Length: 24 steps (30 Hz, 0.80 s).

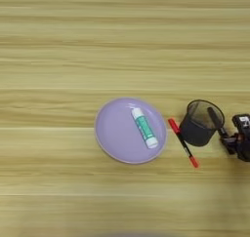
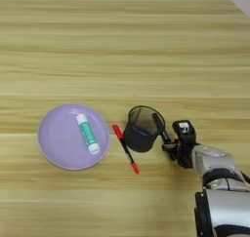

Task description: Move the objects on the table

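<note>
While fingers [image 2: 157,120] pinch marker in cup [image 2: 140,129], another [image 2: 125,148] lies beside.

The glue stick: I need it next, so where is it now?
The glue stick lies on the lilac plate, on its right half, left of the red-capped marker pen and the black mesh cup.

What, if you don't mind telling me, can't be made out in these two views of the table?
- Arm: cut off by the right edge in the left eye view.
- Pen: body beside the cup too thin to read.
- Glue stick label: too small to read.
</note>
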Each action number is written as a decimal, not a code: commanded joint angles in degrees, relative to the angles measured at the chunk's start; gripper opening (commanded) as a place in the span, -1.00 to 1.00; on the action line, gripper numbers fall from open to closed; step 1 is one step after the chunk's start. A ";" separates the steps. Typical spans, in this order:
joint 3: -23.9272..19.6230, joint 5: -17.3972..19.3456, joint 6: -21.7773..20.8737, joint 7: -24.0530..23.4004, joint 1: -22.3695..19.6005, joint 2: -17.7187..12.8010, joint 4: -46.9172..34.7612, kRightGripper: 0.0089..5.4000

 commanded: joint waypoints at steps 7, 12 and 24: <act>-3.94 3.25 1.61 -2.60 -0.03 -0.71 -5.55 -0.62; -5.07 4.18 2.65 -2.97 0.92 -0.76 -9.65 -0.62; -7.94 7.09 9.02 -5.87 6.32 1.03 -28.63 -0.62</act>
